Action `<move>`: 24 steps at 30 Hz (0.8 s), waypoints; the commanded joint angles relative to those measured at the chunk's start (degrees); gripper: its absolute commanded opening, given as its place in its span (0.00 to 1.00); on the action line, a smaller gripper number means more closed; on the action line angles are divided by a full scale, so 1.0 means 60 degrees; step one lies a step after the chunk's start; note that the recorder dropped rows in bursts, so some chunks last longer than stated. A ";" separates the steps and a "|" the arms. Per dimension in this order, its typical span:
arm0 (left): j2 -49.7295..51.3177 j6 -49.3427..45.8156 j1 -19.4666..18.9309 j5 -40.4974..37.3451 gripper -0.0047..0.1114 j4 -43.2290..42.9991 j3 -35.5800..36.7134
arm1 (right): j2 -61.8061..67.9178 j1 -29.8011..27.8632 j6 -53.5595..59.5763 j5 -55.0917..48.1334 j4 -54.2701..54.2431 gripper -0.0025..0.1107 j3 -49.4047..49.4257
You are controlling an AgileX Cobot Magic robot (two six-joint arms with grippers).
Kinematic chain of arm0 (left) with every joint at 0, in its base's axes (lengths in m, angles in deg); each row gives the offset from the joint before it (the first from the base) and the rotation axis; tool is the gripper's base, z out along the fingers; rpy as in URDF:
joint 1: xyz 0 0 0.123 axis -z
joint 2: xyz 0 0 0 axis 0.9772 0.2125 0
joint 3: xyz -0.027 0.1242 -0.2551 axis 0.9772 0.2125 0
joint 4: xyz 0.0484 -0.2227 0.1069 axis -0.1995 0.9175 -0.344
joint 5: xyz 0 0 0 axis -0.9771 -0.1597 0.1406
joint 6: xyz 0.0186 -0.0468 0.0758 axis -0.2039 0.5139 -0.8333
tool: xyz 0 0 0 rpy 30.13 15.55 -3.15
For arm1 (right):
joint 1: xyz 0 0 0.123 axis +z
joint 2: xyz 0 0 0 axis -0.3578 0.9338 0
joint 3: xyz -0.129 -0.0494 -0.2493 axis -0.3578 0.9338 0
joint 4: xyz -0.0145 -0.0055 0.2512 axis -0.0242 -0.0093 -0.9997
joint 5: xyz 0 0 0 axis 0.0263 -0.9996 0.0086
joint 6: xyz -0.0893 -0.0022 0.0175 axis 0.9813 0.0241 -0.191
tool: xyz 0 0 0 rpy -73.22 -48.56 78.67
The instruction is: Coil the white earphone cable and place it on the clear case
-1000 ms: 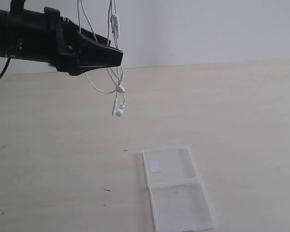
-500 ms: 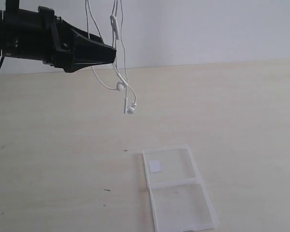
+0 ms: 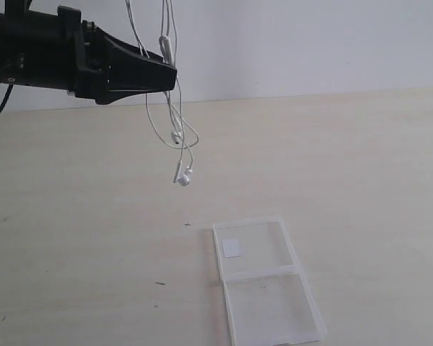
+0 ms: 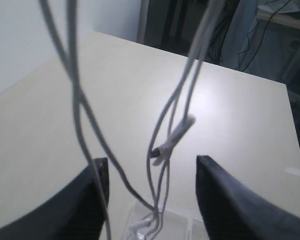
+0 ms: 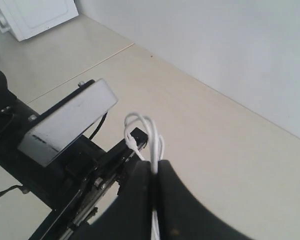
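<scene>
Exterior view, cable: one white earphone cable (image 3: 175, 128) hangs in the air over the table (image 3: 361, 180), touching neither the table nor the case; its strands run up past the top edge of the frame.
Earbuds: two, both white. The lower earbud (image 3: 182, 176) hangs at the very bottom of the bundle, and the upper earbud (image 3: 177, 136) sits a little above it, among the strands.
Inline remote: one (image 3: 166, 47), high on the hanging part, just above the tip of the left gripper.
Clear case: one clear case (image 3: 267, 285), lying open and flat on the table, its two halves side by side. It sits below the earbuds and off to the right, well apart from them.
Sticker: one small white square sticker (image 3: 232, 247) on the far half.
Left gripper: one black left gripper (image 3: 172, 78), held level in the air with its tip among the hanging strands.
Left wrist view: the two dark fingers (image 4: 92, 200) stand wide apart. Several strands and the remote dangle in the gap, and nothing is pinched.
Right gripper: out of sight in the exterior view.
Right wrist view: the right gripper (image 5: 153, 167) is clamped tight on the cable, with a small white loop standing out past the fingertips.
Below the right gripper: a black arm carrying one grey box (image 5: 70, 122).
</scene>
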 commanded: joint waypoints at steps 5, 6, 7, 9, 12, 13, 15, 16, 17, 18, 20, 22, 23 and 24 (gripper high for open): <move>-0.0016 0.0022 0.0001 -0.0105 0.56 0.0161 0.0011 | 0.0026 0.0009 0.0158 0.0296 -0.0398 0.02 -0.0055; -0.0016 0.0022 0.0001 -0.0086 0.56 0.0161 0.0011 | 0.0026 0.0009 0.0158 0.0341 -0.0446 0.02 -0.0055; -0.0016 0.0022 0.0001 -0.0086 0.56 0.0161 0.0011 | 0.0026 0.0009 0.0178 0.0448 -0.0533 0.02 -0.0055; -0.0016 0.0022 0.0001 -0.0058 0.56 0.0161 0.0011 | 0.0026 0.0009 0.0178 0.0579 -0.0692 0.02 -0.0055; -0.0016 0.0022 0.0001 -0.0058 0.53 0.0182 0.0011 | 0.0026 0.0009 0.0241 0.0715 -0.0816 0.02 -0.0055; -0.0016 0.0022 0.0001 -0.0058 0.52 0.0183 0.0011 | 0.0026 0.0009 0.0241 0.0718 -0.0841 0.02 -0.0055; -0.0016 0.0022 0.0001 -0.0058 0.51 0.0229 0.0011 | 0.0026 0.0009 0.0241 0.0718 -0.0916 0.02 -0.0055; -0.0016 0.0022 0.0001 -0.0058 0.51 0.0295 0.0011 | 0.0026 0.0009 0.0241 0.0718 -0.0947 0.02 -0.0055; -0.0016 0.0022 0.0001 -0.0058 0.51 0.0351 0.0011 | 0.0026 0.0009 0.0241 0.0718 -0.0947 0.02 -0.0055; -0.0016 0.0022 0.0001 -0.0058 0.51 0.0426 0.0011 | 0.0026 0.0009 0.0241 0.0718 -0.0947 0.02 -0.0055; -0.0016 -0.0002 0.0001 -0.0021 0.51 0.0484 0.0011 | 0.0026 0.0009 0.0224 0.0718 -0.0947 0.02 -0.0055; -0.0016 -0.0002 0.0001 0.0030 0.51 0.0484 0.0011 | 0.0026 0.0009 0.0224 0.0718 -0.0947 0.02 -0.0055; -0.0016 -0.0002 0.0001 0.0030 0.51 0.0484 0.0011 | 0.0026 0.0009 0.0224 0.0718 -0.0947 0.02 -0.0055; -0.0016 -0.0002 0.0001 0.0030 0.51 0.0484 0.0011 | 0.0026 0.0009 0.0224 0.0718 -0.0947 0.02 -0.0055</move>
